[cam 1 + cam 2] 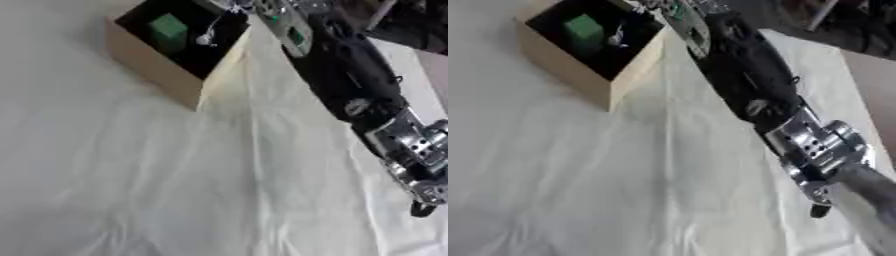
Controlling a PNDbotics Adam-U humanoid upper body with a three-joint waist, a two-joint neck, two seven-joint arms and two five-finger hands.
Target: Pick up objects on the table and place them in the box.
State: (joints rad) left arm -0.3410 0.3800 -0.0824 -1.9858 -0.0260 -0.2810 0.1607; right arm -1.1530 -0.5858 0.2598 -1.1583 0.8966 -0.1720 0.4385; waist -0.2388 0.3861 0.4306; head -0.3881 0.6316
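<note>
An open cardboard box (156, 69) with a dark inside stands at the upper left of the table. A green block (168, 31) lies in it. Beside the block shows a small pale thing (206, 38) with a thin line running up toward my right hand (278, 17). That hand is over the box's far right corner, partly cut off by the top edge, and its forearm (745, 80) runs down to the lower right. Whether the hand holds the pale thing is not clear. My left hand does not show.
A creased white cloth (175, 175) covers the table. The table's right edge (852, 85) borders brown floor. Dark objects (411, 25) stand beyond the far right corner.
</note>
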